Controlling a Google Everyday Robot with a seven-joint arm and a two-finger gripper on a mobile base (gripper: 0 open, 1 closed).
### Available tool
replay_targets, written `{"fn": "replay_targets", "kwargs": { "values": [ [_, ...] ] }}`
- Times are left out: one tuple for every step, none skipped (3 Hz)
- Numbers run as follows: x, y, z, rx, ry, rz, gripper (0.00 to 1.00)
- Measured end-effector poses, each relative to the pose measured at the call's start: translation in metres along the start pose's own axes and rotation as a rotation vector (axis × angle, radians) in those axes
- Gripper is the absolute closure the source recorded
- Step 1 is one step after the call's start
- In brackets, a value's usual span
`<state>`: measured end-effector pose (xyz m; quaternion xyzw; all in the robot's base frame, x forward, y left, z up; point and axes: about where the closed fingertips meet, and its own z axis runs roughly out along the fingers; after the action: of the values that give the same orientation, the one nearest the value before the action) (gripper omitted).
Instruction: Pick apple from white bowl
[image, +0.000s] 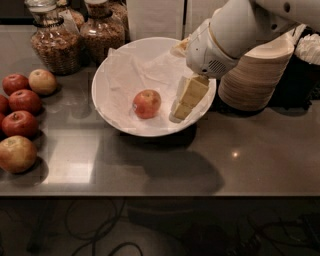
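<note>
The apple (147, 103) is small, red-orange with a yellowish blush, and lies near the middle of the white bowl (111, 107), which is wide, shallow and lined with crumpled white paper. My gripper (184, 102) hangs from the white arm at the upper right and reaches over the bowl's right side, just right of the apple and apart from it. It holds nothing.
Several darker red and pale apples (20, 123) lie along the left edge of the grey counter. Two glass jars (54, 44) of dry food stand at the back left. A stack of beige paper bowls (260, 72) stands right of the white bowl.
</note>
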<state>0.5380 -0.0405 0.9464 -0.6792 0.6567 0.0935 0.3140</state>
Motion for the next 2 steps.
{"fn": "replay_targets", "kwargs": {
  "values": [
    [-0.011,-0.004,0.018,-0.025,-0.014,-0.033,0.10],
    [-0.011,-0.012,0.036,-0.043,-0.022,-0.051,0.14]
  ]
}}
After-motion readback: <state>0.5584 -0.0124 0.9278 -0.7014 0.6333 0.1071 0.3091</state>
